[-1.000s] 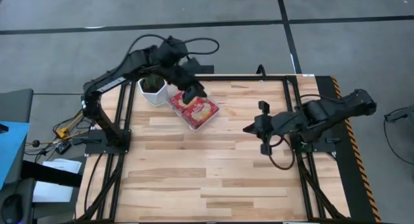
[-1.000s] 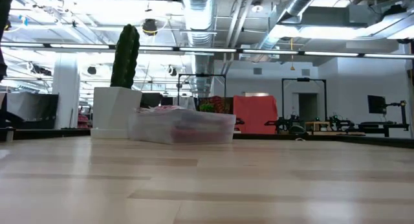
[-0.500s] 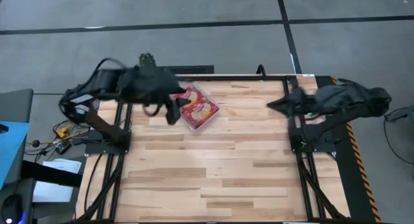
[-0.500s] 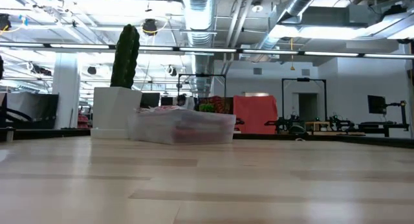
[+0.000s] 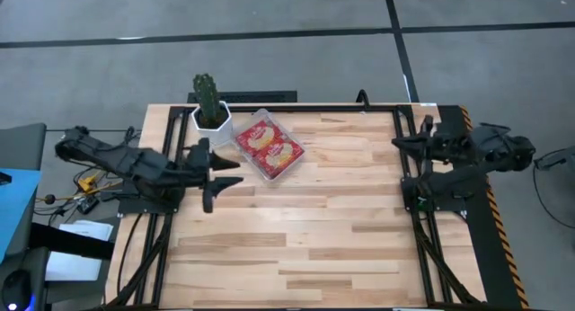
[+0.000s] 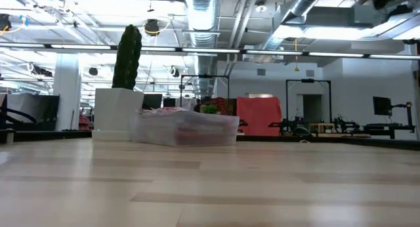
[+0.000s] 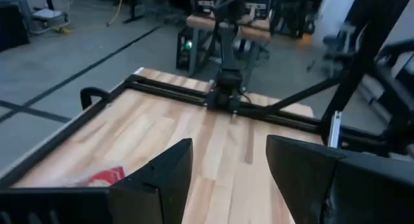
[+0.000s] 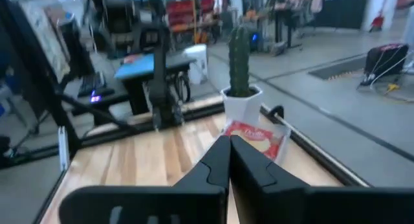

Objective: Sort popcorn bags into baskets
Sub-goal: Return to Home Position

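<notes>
Red popcorn bags (image 5: 270, 147) lie flat inside the clear plastic basket (image 5: 294, 166) at the table's far left. The same basket (image 6: 184, 128) shows in the low view and the bags (image 8: 256, 136) in the right wrist view. My left gripper (image 5: 226, 173) hovers open and empty at the table's left edge, to the near left of the basket and pointing level across the table. One red bag (image 7: 103, 177) peeks past its finger. My right gripper (image 5: 399, 145) is shut and empty at the table's right edge, pointing level toward the basket.
A white pot with a green cactus (image 5: 210, 113) stands right beside the basket's far left corner, and the cactus pot (image 6: 119, 113) is also in the low view. Black frame rails run along the table's left, right and far edges. The wood between the two arms is bare.
My left gripper has swung from above the basket back toward the table's left edge, nearer, tipping up to point level. My right gripper has drawn back toward the table's right edge. The basket and bags have stayed put.
</notes>
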You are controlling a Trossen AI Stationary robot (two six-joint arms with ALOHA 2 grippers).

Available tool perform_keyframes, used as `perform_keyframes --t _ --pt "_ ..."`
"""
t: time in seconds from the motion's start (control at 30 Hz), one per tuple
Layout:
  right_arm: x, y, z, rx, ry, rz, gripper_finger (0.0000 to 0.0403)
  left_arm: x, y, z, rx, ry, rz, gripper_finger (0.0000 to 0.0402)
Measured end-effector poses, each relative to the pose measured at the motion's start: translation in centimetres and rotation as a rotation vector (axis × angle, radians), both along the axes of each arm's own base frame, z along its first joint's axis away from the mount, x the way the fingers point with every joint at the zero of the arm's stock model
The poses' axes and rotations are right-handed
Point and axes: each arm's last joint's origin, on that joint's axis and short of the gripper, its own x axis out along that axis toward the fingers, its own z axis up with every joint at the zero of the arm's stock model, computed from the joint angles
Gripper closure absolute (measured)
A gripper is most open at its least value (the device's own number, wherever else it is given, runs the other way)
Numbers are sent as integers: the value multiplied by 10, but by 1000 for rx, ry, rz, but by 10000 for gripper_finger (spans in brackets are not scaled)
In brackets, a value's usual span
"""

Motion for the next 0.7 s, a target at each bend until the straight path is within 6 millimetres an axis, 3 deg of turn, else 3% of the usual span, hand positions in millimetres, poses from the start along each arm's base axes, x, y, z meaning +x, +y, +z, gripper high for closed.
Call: perform_keyframes --t 0.17,0.3,0.5,0.7 --pt "-21 -7 -21 26 -95 -61 375 -27 10 -54 -56 -117 15 214" --pt "-44 -13 -29 46 -196 -69 375 -57 23 -81 -119 -187 37 214" --pt "-40 -13 -36 2 -140 -98 367 -93 38 -108 -139 -267 57 214" --pt "-18 -8 -69 -30 -32 -120 365 -112 46 -140 -150 -333 60 214"
